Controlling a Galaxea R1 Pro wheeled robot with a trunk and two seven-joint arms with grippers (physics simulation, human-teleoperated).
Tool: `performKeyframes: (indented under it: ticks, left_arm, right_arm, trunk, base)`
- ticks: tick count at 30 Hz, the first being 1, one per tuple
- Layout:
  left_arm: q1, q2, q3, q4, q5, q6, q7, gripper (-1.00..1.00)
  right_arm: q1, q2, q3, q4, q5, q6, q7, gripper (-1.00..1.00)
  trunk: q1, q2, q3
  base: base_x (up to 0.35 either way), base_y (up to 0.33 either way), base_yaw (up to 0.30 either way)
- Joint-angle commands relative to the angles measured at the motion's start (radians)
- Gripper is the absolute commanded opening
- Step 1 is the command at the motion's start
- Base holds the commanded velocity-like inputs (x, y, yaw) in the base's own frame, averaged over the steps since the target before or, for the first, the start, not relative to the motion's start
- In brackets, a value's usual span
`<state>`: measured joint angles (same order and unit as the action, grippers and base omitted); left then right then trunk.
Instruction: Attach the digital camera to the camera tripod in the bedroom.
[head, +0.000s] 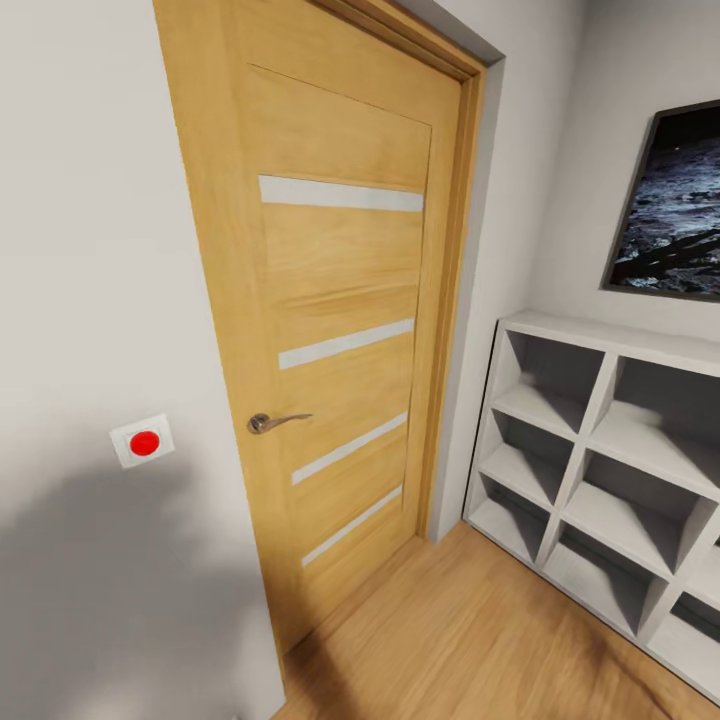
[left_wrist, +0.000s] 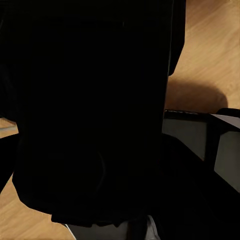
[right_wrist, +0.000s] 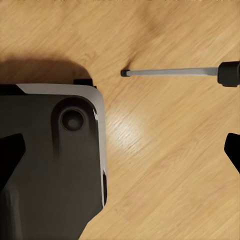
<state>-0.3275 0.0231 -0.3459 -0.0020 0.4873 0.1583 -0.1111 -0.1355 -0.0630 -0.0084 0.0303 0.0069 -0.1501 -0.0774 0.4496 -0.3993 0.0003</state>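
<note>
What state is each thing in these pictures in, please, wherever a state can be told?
Wooden door: shut.
Door handle: level, not pressed.
Grey cube shelf: compartments in sight hold nothing.
Framed picture: hanging on the wall.
Tripod leg: foot on the wood floor.

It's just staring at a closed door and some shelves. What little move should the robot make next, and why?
Probably turn the base away from the wooden door, to look around the room. The head view holds the shut door, a red wall button, a grey cube shelf and a dark picture. A thin metal rod lies across the wood floor in the right wrist view, possibly a tripod leg.
</note>
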Motion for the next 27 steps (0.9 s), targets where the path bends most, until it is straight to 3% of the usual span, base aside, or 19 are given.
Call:
performKeyframes:
  ticks: [1,7,20,27]
  left_arm:
    - [0.0,0.0,-0.008,0.0,0.009,0.005,-0.004,-1.0]
    - [0.006,-0.001,-0.01,0.0,0.01,0.006,-0.004,-1.0]
    - [0.008,-0.001,-0.01,0.0,0.008,0.006,-0.004,-1.0]
    - [0.011,-0.002,-0.01,0.0,0.008,0.006,-0.004,-1.0]
  right_arm:
    - [-0.001,0.0,-0.001,0.003,0.001,-0.006,-0.002,1.0]
    - [-0.001,0.001,-0.001,0.003,0.001,-0.006,-0.002,1.0]
    - [-0.001,0.002,-0.002,0.002,0.0,-0.007,-0.002,1.0]
    - [-0.001,0.003,-0.006,0.003,-0.011,-0.007,-0.002,1.0]
  trunk:
    - [0.0,-0.001,0.0]
    - [0.0,-0.001,0.0]
    - [0.0,-0.001,0.0]
    - [0.0,-0.001,0.0]
  base:
    - [0.016,0.0,0.0]
    - [0.083,0.0,0.0]
    - [0.289,0.0,0.0]
    - [0.092,0.0,-0.068]
